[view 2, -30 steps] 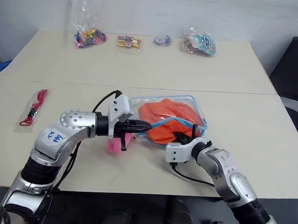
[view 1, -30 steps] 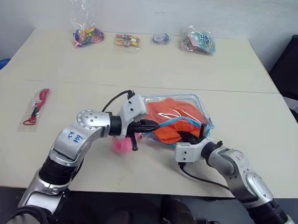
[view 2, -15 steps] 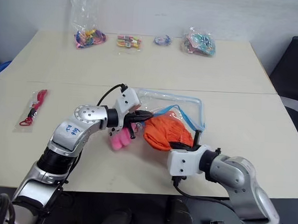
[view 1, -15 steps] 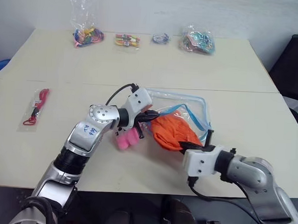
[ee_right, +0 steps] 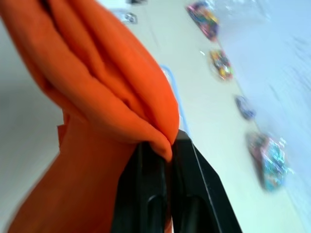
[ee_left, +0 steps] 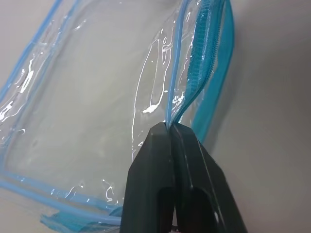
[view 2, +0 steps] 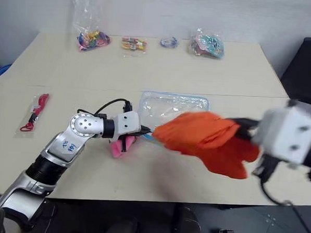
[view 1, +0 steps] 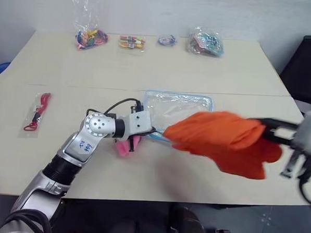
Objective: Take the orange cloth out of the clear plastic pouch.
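Right gripper [ee_right: 167, 145], fingers closed tight on a fold of the orange cloth [view 1: 222, 141]; cloth hung wholly in the air, clear of the clear plastic pouch [view 1: 178, 108], draped from the gripper above the near part of the bench [view 1: 148, 64], its left end trailing toward the pouch's near edge; left gripper [ee_left: 171, 128], fingers pinched nearly together on the light blue zipper trim at the pouch's edge; pouch lay flat on the bench, see-through and with nothing visible inside; small pink plush toy [view 1: 127, 145] lay on the bench under the left gripper, beside the pouch's near left corner; red item in a clear sleeve [view 1: 37, 111] lay well apart at the bench's left; four small clear bags of colourful items [view 1: 92, 37] stood in a row along the far edge.
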Tool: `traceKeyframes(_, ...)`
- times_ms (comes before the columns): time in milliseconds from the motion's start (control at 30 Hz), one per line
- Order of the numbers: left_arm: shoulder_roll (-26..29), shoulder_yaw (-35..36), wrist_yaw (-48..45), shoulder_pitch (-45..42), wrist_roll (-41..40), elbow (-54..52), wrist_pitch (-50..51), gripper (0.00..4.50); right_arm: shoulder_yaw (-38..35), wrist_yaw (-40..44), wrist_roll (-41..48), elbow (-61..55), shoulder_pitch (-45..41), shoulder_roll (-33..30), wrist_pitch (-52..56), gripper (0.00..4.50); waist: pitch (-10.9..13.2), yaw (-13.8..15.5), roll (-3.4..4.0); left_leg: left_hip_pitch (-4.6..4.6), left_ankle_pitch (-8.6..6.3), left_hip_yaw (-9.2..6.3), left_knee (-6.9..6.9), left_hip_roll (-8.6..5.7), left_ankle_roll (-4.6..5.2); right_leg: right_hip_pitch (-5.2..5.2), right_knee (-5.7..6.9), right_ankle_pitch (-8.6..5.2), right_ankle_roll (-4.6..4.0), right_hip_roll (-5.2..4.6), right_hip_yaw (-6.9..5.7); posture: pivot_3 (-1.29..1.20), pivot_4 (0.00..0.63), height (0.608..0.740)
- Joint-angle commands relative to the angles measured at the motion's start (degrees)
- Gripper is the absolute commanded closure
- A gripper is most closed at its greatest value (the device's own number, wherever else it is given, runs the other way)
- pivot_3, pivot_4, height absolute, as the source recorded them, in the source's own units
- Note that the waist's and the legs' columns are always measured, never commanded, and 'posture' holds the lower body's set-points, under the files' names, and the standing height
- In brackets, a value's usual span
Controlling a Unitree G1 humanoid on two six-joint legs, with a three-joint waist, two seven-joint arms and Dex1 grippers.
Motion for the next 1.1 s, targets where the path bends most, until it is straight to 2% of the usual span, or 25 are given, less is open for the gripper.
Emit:
traceKeyframes(33, 2.6, 1.1, -4.7, 1.4, -1.0, -1.0, -1.9, 3.27, -3.6, 0.7, -11.6, 11.7, 4.6, -3.0, -11.4, 4.50, 0.0, 0.0, -0.02, -0.01, 0.00, 0.03, 0.00, -0.02, 0.02, 0.00, 0.00, 0.00, 0.00, -0.02, 0.00, 0.00, 0.150, 0.740)
traceKeyframes(133, 4.1, 2.1, -8.0, 1.3, -2.4, -1.8, -1.8, 2.26, -1.5, -3.9, -23.9, 21.9, 8.2, -3.6, -30.7, 4.50, 0.0, 0.0, -0.01, 0.02, 0.01, 0.14, -0.03, -0.06, 0.06, 0.00, 0.00, 0.01, 0.02, -0.03, 0.03, 0.00, 0.150, 0.740)
traceKeyframes(200, 4.4, 4.3, -10.3, 0.6, -6.1, -2.8, 1.6, 1.66, 0.6, -12.2, -32.6, 28.1, 9.3, -2.2, -46.1, 4.50, 0.0, -0.2, 0.01, 0.08, 0.01, 0.24, -0.08, -0.06, 0.06, 0.00, 0.01, 0.01, 0.03, -0.04, 0.06, 0.00, 0.150, 0.740)
traceKeyframes(233, 4.8, 5.9, -11.8, -0.1, -9.0, -3.4, 5.2, 1.37, 1.8, -19.2, -39.3, 31.3, 11.1, -0.7, -54.7, 4.50, 0.0, -0.2, 0.01, 0.11, 0.02, 0.27, -0.11, -0.05, 0.05, -0.01, 0.01, 0.01, 0.03, -0.04, 0.06, 0.00, 0.150, 0.740)
traceKeyframes(300, 5.2, 8.2, -13.6, -1.2, -12.7, -4.1, 10.1, 1.37, 3.9, -28.4, -46.6, 36.1, 13.5, 2.0, -64.3, 4.50, 0.0, -0.3, -0.01, 0.16, 0.04, 0.30, -0.16, 0.00, 0.00, -0.01, 0.02, 0.01, 0.02, -0.01, 0.06, 0.00, 0.150, 0.740)
traceKeyframes(400, 5.7, 11.3, -15.1, -2.9, -17.4, -4.7, 15.9, 1.37, 8.9, -36.7, -51.7, 41.3, 17.7, 8.5, -68.2, 4.50, 0.0, -0.3, 0.00, 0.17, 0.07, 0.34, -0.17, 0.02, -0.04, -0.01, 0.01, 0.01, 0.02, 0.02, 0.08, 0.00, 0.150, 0.740)
traceKeyframes(533, 6.0, 14.8, -17.2, -4.8, -23.0, -5.6, 20.5, 1.37, 16.6, -39.7, -52.7, 47.1, 21.0, 14.1, -66.7, 4.50, 0.0, -0.3, 0.10, 0.15, 0.07, 0.32, -0.15, -0.02, -0.05, 0.00, 0.00, 0.01, 0.03, 0.00, 0.15, 0.00, 0.150, 0.740)
traceKeyframes(733, 8.8, 16.7, -23.3, -6.8, -29.1, -7.2, 23.8, 1.37, 20.7, -42.2, -52.9, 49.5, 22.4, 13.3, -67.2, 4.50, 0.0, -1.6, 0.14, 0.25, 0.11, 0.38, -0.21, 0.05, -0.13, 0.00, 0.01, 0.00, 0.01, 0.11, 0.35, 0.00, 0.150, 0.740)
traceKeyframes(767, 9.1, 16.6, -24.0, -7.1, -29.3, -7.0, 23.4, 1.34, 20.2, -41.2, -51.3, 48.9, 22.5, 13.1, -66.2, 4.09, 0.0, -1.6, 0.14, 0.25, 0.12, 0.38, -0.25, 0.06, -0.16, 0.00, 0.01, -0.01, 0.00, 0.12, 0.47, 0.00, 0.150, 0.740)
traceKeyframes(867, 9.2, 16.3, -25.3, -8.7, -29.3, -5.6, 22.2, 1.34, 18.4, -38.3, -47.5, 45.6, 24.1, 12.1, -64.1, 3.45, 0.0, -1.5, 0.14, 0.25, 0.13, 0.36, -0.24, 0.05, -0.18, 0.00, 0.01, -0.02, -0.01, 0.14, 0.74, 0.00, 0.150, 0.740)
traceKeyframes(967, 9.2, 16.1, -26.8, -9.8, -28.9, -3.7, 20.5, 1.34, 16.1, -35.7, -43.3, 40.3, 26.5, 12.3, -60.2, 2.41, 0.0, -1.5, 0.14, 0.25, 0.13, 0.36, -0.24, 0.03, -0.18, 0.00, -0.01, -0.02, -0.01, 0.15, 0.81, 0.00, 0.150, 0.740)
traceKeyframes(1100, 9.3, 16.0, -29.1, -11.1, -27.8, -0.2, 16.7, 1.34, 9.6, -29.5, -32.6, 27.0, 33.0, 15.7, -46.4, 1.01, 0.0, -1.4, 0.15, 0.26, 0.12, 0.39, -0.24, 0.06, -0.19, 0.00, -0.01, -0.02, -0.01, 0.21, 0.86, 0.00, 0.150, 0.740)
